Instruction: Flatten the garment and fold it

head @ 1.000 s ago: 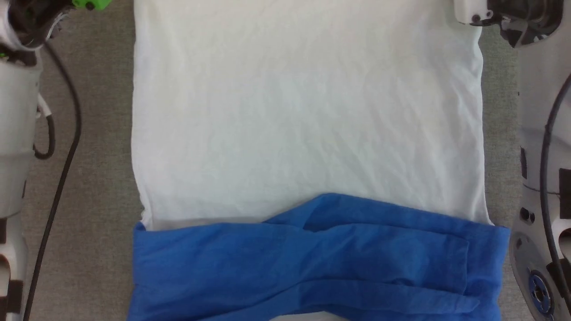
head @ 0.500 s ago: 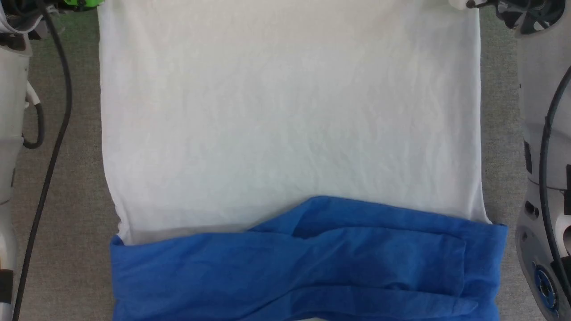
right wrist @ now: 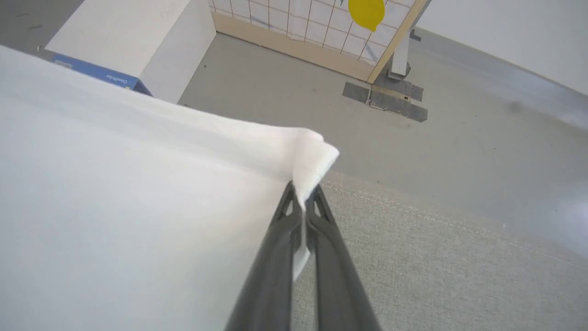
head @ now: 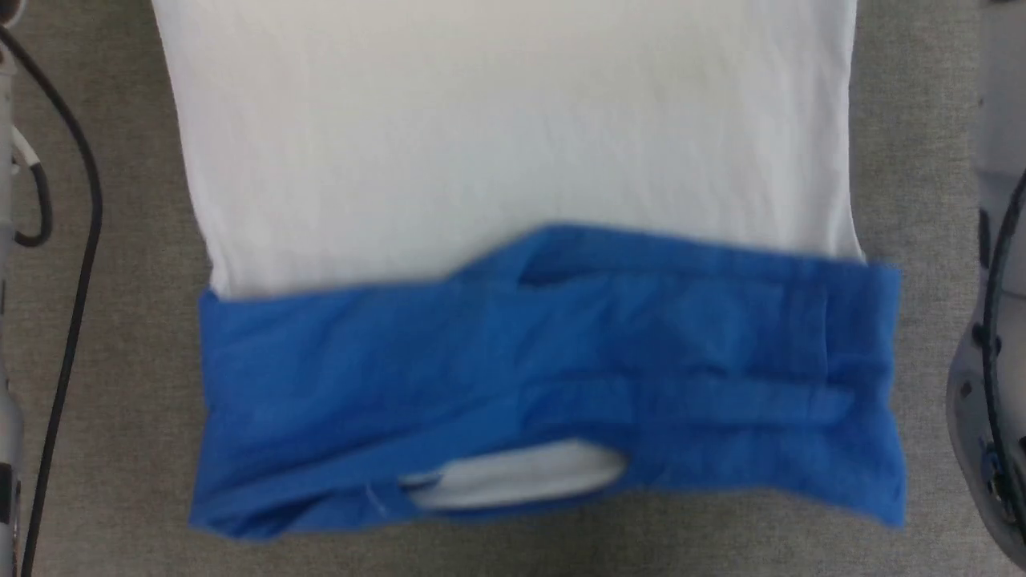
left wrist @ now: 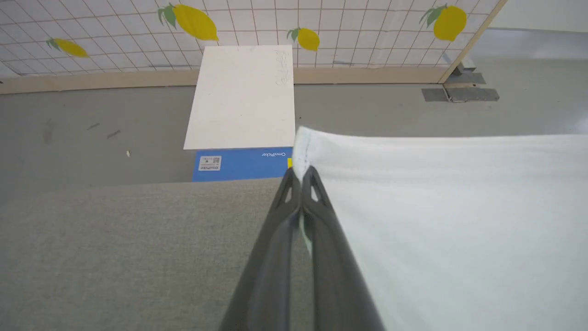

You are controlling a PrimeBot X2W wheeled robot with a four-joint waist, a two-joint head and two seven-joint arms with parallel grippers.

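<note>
The garment (head: 497, 144) lies on the grey table with its white body spread toward the far side. Its blue sleeves (head: 545, 369) are folded across the near part, and the white of the neck opening shows at the near edge. In the left wrist view my left gripper (left wrist: 301, 174) is shut on the garment's (left wrist: 459, 220) white hem corner. In the right wrist view my right gripper (right wrist: 303, 191) is shut on the garment's (right wrist: 138, 207) other hem corner, which sticks up past the fingertips. Both corners are lifted off the table.
The grey cloth-covered table (head: 128, 401) shows on both sides of the garment. Pale forearms and black cables (head: 72, 240) run along the left and right edges. Beyond the table stand a white box on a blue box (left wrist: 243, 101), a grey floor and a tiled partition with lemon prints (left wrist: 193, 20).
My left gripper has shut on the hem corner. My grippers have pulled the garment toward the far side, so it sits higher in the picture and the neck opening shows; the wrists have left the top edge.
</note>
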